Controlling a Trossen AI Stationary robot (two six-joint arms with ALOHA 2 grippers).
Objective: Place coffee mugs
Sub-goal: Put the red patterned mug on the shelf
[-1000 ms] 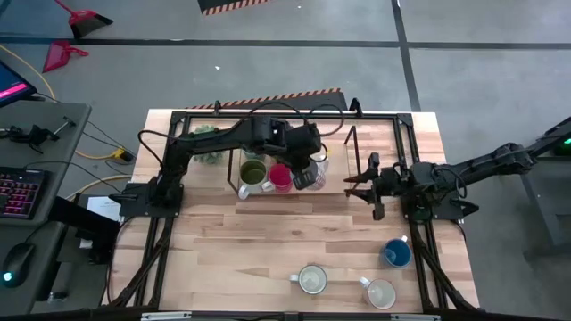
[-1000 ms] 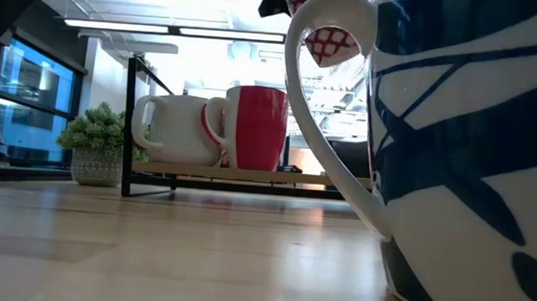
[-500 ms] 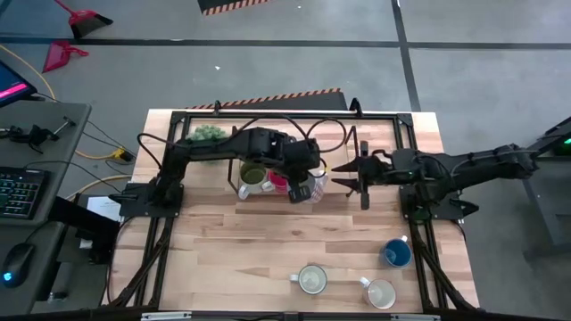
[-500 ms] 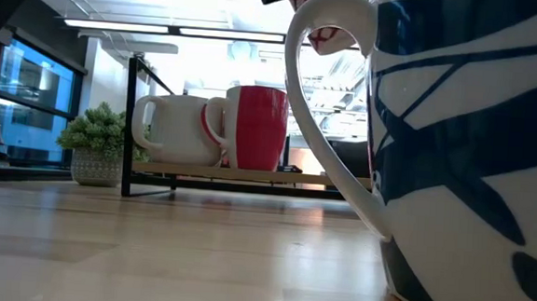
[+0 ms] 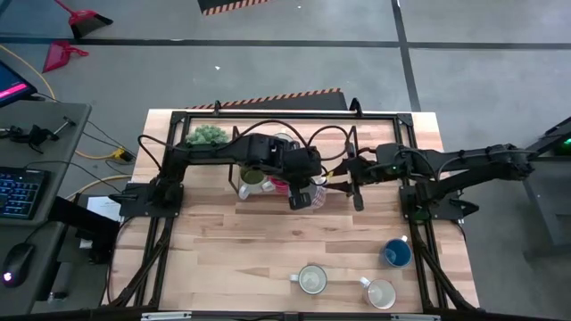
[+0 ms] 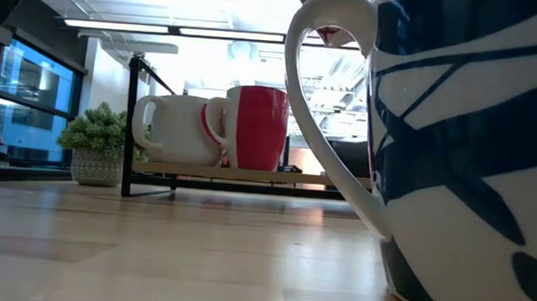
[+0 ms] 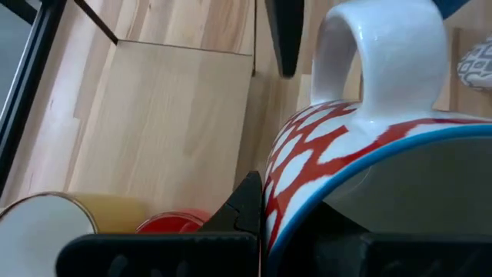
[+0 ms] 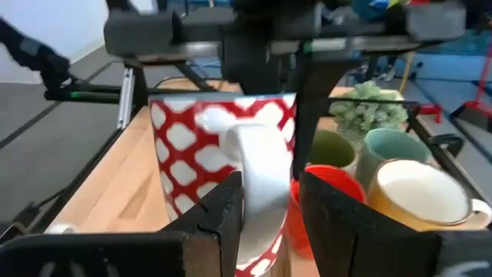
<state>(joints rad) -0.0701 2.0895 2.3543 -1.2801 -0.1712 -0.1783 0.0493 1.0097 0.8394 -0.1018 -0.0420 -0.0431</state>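
- High view: left gripper (image 5: 301,189) clamps the red-patterned mug (image 5: 314,191) beside the red mug (image 5: 279,183); right gripper (image 5: 343,183) meets it.
- Right wrist view: parted fingers (image 8: 223,219) straddle its white handle (image 8: 257,181).
- Left wrist view: its rim is pinched shut.

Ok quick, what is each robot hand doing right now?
Left gripper: shut on the red-patterned mug.
Right gripper: open, fingers on either side of that mug's handle.
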